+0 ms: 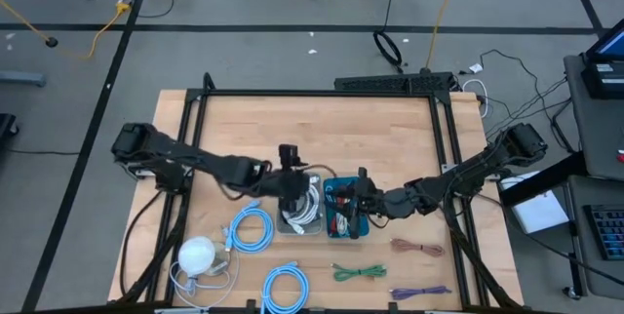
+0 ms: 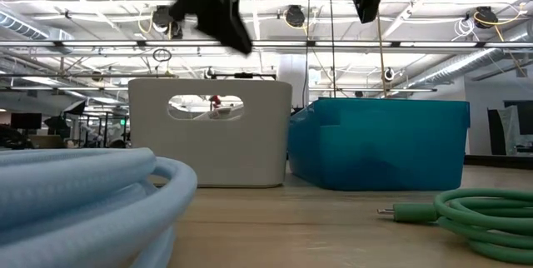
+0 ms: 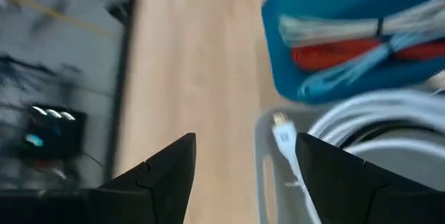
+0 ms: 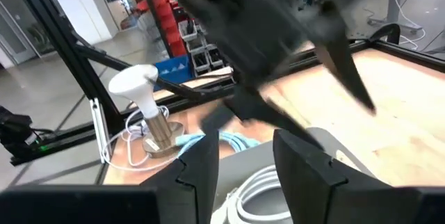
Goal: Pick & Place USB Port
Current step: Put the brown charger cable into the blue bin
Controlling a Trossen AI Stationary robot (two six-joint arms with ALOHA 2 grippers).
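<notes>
Fingers parted and empty, the left gripper (image 1: pixel 290 155) hangs over the white bin (image 1: pixel 299 224), its two dark tips (image 3: pixel 163 168) spread above the bin's rim with bare wood showing between them. The right gripper (image 1: pixel 357 195) hovers over the teal bin (image 1: pixel 348 231), its fingers (image 4: pixel 201 165) also apart and holding nothing.

A white USB plug (image 3: pixel 283 135) lies inside the white bin (image 3: pixel 261 161), at the end of the coiled white cable (image 3: pixel 368 113) resting there. The teal bin (image 3: pixel 334 12) stands just beside the white one and holds red, white and blue cables (image 3: pixel 348 50).

Seen from table height, the two bins (image 2: pixel 210 131) (image 2: pixel 379 143) sit side by side, touching or nearly so.

Nearer the table's front edge lie two blue cable coils (image 1: pixel 252 228) (image 1: pixel 290 288), a white lamp (image 1: pixel 198 254), and loose green (image 1: pixel 357 272), brown (image 1: pixel 417 248) and purple (image 1: pixel 419 292) cables. The wooden table (image 1: pixel 322 129) is bare behind the bins.
</notes>
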